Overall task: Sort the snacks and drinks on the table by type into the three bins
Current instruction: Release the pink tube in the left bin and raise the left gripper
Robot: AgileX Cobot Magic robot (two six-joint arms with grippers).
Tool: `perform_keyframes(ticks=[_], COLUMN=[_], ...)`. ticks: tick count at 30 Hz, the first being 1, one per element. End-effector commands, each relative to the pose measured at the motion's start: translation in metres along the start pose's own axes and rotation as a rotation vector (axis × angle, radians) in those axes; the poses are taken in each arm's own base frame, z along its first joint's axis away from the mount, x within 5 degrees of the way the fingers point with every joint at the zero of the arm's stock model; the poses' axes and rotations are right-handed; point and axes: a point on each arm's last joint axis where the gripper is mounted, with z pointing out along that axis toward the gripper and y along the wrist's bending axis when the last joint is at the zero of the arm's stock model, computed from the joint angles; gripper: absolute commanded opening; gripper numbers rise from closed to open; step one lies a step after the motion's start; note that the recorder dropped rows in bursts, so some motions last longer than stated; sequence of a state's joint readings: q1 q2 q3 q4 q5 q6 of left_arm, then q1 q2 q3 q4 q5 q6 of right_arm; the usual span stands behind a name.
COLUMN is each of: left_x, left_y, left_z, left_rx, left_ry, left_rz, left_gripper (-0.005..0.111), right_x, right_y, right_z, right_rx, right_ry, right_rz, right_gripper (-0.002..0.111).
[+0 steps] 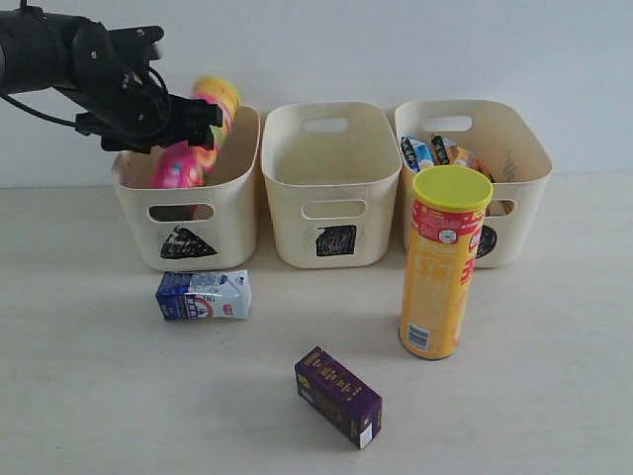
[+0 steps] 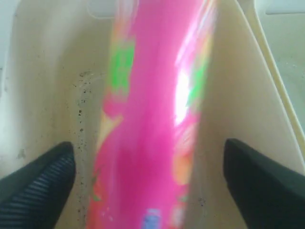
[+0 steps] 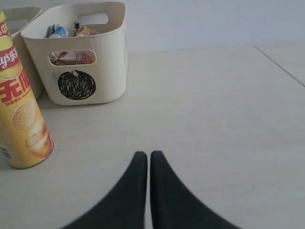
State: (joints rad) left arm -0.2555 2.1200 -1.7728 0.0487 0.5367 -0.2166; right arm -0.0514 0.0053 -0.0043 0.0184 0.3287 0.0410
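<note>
- A pale table (image 1: pixel 534 396) is seen beneath everything, with a white wall behind it.
- Three cream bins are lined up along the back: the triangle bin (image 1: pixel 237 213) at the left of the exterior view, the square bin (image 1: pixel 287 213) in the middle and the circle bin (image 1: pixel 524 148) at the right.
- The black left arm (image 1: pixel 59 54) is stretched in from the upper left, over the triangle bin.
- The yellow chip tube (image 1: pixel 442 267) is stood upright on the table, just in front of the circle bin, with its lid on.
- The pink chip tube (image 1: pixel 183 168) is found inside the triangle bin, tilted, its upper end raised above the rim; it is blurred in both views.
- The left gripper (image 2: pixel 147 145) is spread wide: its fingers (image 2: pixel 43 176) are kept apart from the pink chip tube, with a gap on each side, so nothing is grasped.
- The right gripper (image 3: pixel 148 160) is clenched on nothing, tips pressed together, high over bare table.
- The purple carton (image 1: pixel 338 396) is laid on its side near the front edge, at an angle.
- The blue-white milk carton (image 1: pixel 204 295) is laid flat in front of the triangle bin.
- A blue bag (image 1: pixel 417 153) and an orange-white bag (image 1: pixel 457 153) are held in the circle bin.
</note>
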Motion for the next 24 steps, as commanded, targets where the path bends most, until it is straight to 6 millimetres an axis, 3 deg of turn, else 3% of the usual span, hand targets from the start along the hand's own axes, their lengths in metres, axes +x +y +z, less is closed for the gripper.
perform_keyframes(ticks=[1,4,6,8,9,10,17,24], left_x=[-0.005,-0.015,-0.023,-0.029,-0.031,-0.033,-0.031,-0.006], left_y=[0.001,-0.001,-0.003,-0.003,-0.003,-0.004,-0.004,-0.005], left_z=[-0.003,-0.012,-0.027,-0.045,-0.056,-0.064,-0.093,-0.109], left_rx=[0.003,0.007,0.007,0.003,0.001,0.002,0.02,0.033], left_ry=[-0.03,-0.062,-0.085,-0.089,-0.092,-0.1,-0.142,-0.266], left_rz=[-0.009,0.042,0.139,0.202,0.233,0.265,0.312,0.334], left_gripper=[0.084,0.082,0.07,0.036,0.012,0.006,0.004,0.004], right_x=[0.0,0.0,0.0,0.0,0.0,0.0,0.0,0.0], right_y=[0.0,0.0,0.0,0.0,0.0,0.0,0.0,0.0], right_z=[0.0,0.0,0.0,0.0,0.0,0.0,0.0,0.0], right_rx=[-0.002,-0.002,-0.002,-0.002,-0.002,-0.002,-0.002,-0.002], right_ry=[-0.009,-0.009,-0.009,-0.009,-0.009,-0.009,-0.009,-0.009], right_rz=[0.002,0.002,0.002,0.002,0.002,0.002,0.002,0.002], right_gripper=[0.0,0.0,0.0,0.0,0.0,0.0,0.0,0.0])
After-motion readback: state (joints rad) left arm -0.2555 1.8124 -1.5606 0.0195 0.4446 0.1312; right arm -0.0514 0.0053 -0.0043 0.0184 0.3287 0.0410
